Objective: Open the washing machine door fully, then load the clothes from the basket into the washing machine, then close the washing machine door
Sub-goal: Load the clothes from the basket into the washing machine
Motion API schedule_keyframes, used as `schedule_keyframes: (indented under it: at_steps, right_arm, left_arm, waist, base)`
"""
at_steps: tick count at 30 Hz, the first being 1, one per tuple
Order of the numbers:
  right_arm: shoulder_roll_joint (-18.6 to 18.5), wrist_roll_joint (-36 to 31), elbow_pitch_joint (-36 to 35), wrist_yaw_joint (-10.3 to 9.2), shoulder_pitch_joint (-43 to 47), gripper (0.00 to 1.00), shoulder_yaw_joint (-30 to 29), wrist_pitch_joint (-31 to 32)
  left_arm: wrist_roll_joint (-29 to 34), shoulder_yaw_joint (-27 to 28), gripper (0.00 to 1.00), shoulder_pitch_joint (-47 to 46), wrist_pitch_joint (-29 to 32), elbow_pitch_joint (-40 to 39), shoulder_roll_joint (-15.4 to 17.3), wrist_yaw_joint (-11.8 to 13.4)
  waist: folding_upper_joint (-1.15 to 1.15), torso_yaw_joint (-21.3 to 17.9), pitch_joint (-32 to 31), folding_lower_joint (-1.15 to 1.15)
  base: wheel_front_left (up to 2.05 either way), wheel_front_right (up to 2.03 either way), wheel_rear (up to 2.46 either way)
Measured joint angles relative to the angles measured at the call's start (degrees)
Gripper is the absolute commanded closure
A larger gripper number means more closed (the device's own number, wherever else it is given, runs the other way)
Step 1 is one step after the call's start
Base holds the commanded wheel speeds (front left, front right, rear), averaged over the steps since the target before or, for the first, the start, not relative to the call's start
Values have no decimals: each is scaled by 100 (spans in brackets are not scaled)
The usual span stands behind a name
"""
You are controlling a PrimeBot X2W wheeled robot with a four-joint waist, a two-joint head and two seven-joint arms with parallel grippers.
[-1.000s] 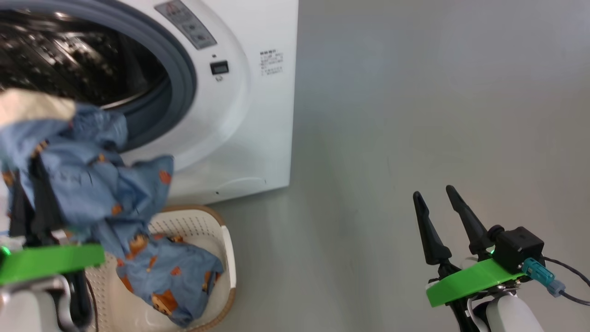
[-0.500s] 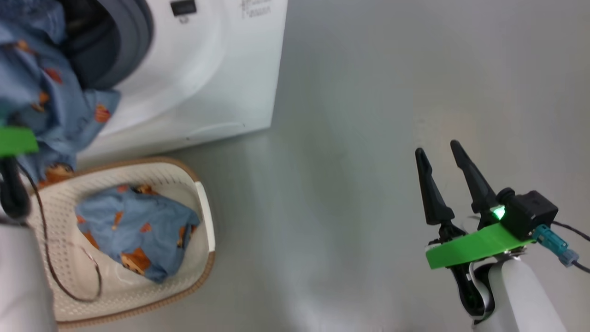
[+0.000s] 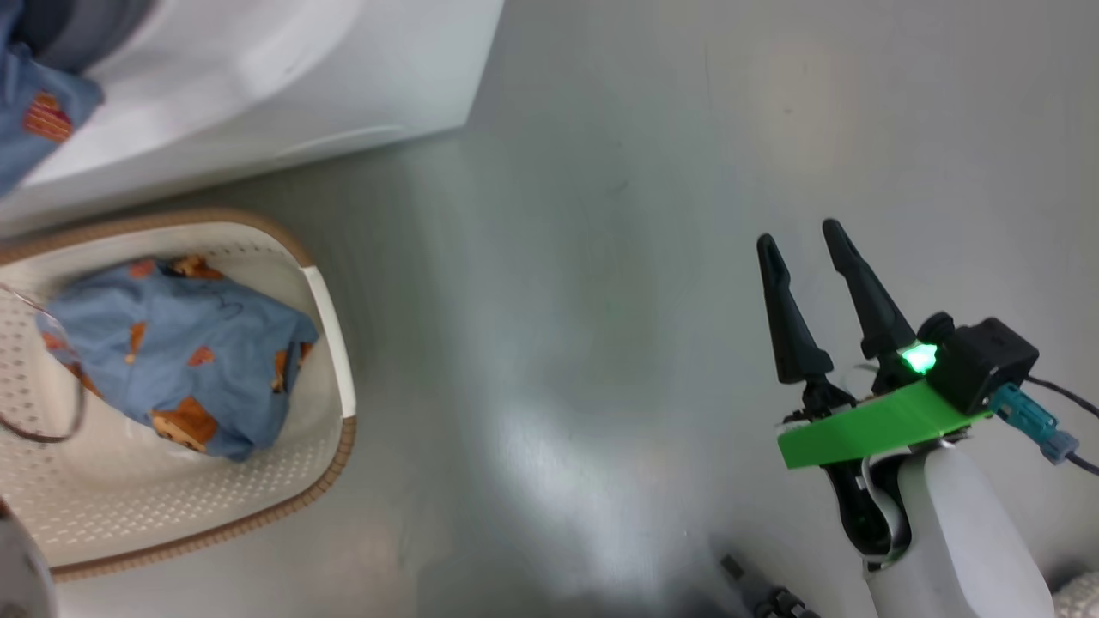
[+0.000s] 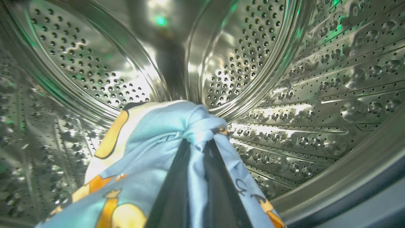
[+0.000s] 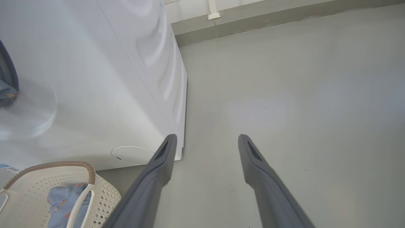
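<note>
We find our left gripper (image 4: 197, 142) inside the perforated steel drum (image 4: 284, 79) of the big white front-loading washing machine (image 3: 258, 77). Its two dark fingers are pinched shut on a light-blue fabric piece printed with orange-brown figures (image 4: 148, 136). A second ago that bundle hung outside the drum mouth, above the cream perforated plastic basket with the brown woven rim (image 3: 330, 369); our head camera has tilted down since. Another blue printed piece (image 3: 172, 352) lies in the basket, as before. Our right gripper (image 3: 798, 236) hovers over the grey floor (image 3: 601, 257), its fingers spread apart and empty.
</note>
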Motion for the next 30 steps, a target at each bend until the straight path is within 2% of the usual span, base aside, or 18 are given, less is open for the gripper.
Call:
schedule_keyframes:
  at_steps: [4, 11, 15, 19, 23, 26, 30]
  right_arm:
    - [1, 53, -3, 0, -153, 0, 108, 0]
    - [-1, 302, -16, 0, -399, 0, 188, 0]
    - [0, 394, -14, 0, -536, 0, 328, 0]
    - [-2, 438, -16, 0, -607, 0, 403, 0]
    - [-1, 626, -16, 0, -708, 0, 489, 0]
    - [-2, 627, -11, 0, -716, 0, 482, 0]
    - [-2, 626, 0, 0, -720, 0, 474, 0]
  left_arm:
    - [-270, -229, 100, -616, 475, 310, 115, 0]
    - [-853, -644, 100, -1488, 1825, 549, 460, 0]
    - [-1094, -948, 100, -1809, 2109, 385, 645, 0]
    - [-1176, -1232, 100, -1954, 1671, 46, 851, -1]
    - [-1090, -1427, 100, -2151, 474, -290, 1224, 0]
    - [-933, -1551, 100, -2247, -324, -352, 1374, 0]
    - [-786, -1741, 100, -2340, -702, -333, 1429, -1]
  waist:
    - [0, -56, 262, 0]
    - [0, -127, 698, 0]
    - [0, -170, 946, 0]
    - [0, -216, 1110, 0]
    - [0, -307, 1264, 0]
    - [0, -358, 1337, 0]
    - [0, -351, 1354, -1]
  base:
    - [0, 0, 0]
    - [0, 0, 0]
    - [0, 0, 0]
    - [0, 0, 0]
    - [0, 0, 0]
    - [0, 0, 0]
    - [0, 0, 0]
